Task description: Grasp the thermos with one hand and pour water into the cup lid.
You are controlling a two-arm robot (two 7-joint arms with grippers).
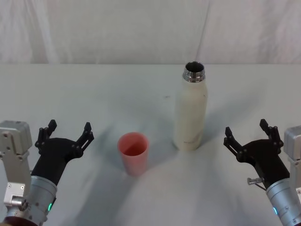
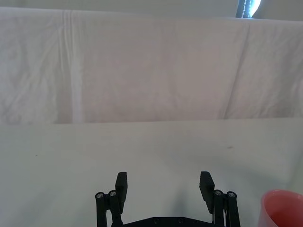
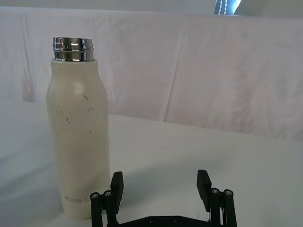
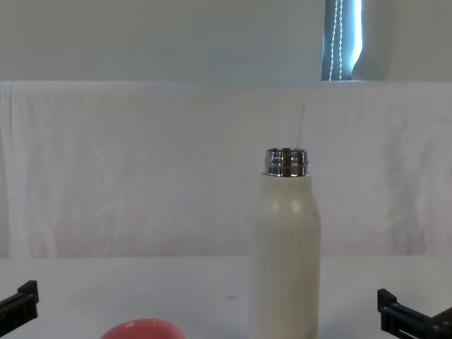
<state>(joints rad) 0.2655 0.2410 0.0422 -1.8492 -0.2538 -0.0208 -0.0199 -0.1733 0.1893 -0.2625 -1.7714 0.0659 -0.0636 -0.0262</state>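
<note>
- Left tool is hovering low over the near left part of the tabletop, fingers spread wide, gripping nothing.
- Right tool is sitting at the near right, fingers likewise spread wide, nothing between them.
- Left wrist view: the left tool's two black fingertips are standing well apart over bare white cloth; the cup lid's pink rim is showing just off to the inner side of that tool.
- Cup lid is standing upright, open end up, between the two tools, nearer the left tool and beside it, touching neither.
- Thermos is standing upright on the tabletop, ahead of the right tool and to its inner side, apart from its fingers.
- Thermos is just beyond the cup lid and off toward the right tool's side, a gap lying between them.
- Right wrist view: the thermos is rising ahead of the right tool's open fingers, steel threaded neck uncapped, grey print near its base.
- Chest view: the thermos is towering over the cup lid's curved top.
- Beyond both tools, a white draped cloth is hanging behind the tabletop.
</note>
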